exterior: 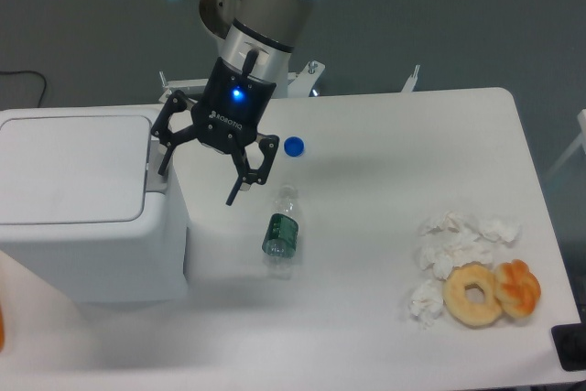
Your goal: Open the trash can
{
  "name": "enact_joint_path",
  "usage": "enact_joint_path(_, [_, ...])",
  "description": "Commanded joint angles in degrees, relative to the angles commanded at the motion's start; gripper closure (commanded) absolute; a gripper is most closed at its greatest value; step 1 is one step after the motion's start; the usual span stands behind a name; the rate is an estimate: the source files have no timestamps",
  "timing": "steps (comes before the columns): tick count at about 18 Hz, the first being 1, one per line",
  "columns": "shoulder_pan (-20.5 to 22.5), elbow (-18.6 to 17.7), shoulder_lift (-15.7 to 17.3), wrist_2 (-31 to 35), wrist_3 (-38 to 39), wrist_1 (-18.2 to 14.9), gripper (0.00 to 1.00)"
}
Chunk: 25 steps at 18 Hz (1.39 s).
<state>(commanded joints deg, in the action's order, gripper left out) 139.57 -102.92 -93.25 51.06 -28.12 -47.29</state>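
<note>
The trash can (pixel 87 203) sits at the left end of the desk (pixel 394 144), by far the biggest thing you have in front of you, and its flat white lid (pixel 73 168) lies shut and level. In the one fixed view, the pincer (pixel 199 168) hangs just beside the can's right edge with its two fingers spread wide and nothing between them; the left finger (pixel 166 148) points down at the right rim of the lid, near the grey tab (pixel 156 176), though you cannot tell from this angle whether it touches. So you are at the approach step: the pincer is lining up on the lid's right side and the opening itself has not begun. Your next move, as it looks from here, is to bring one fingertip onto the tab and press, or hook under the lid's edge and lift; either way you need to settle the height first, since the overhead angle hides it. To the right on the desk lie a small plastic bottle (pixel 280 233) and a blue cap (pixel 294 146), near the pincer's right finger (pixel 240 185), so keep your sweep clear of them. Farther right, crumpled tissues (pixel 453 240) and two doughnuts (pixel 493 292) are well apart from the work.
</note>
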Motion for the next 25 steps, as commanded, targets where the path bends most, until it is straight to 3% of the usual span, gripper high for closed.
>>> enact_joint_path(17, [0.61, 0.09, 0.26, -0.53, 0.26, 0.00, 0.00])
enact_joint_path(25, [5.88, 5.62, 0.00, 0.26, -0.09, 0.18, 0.00])
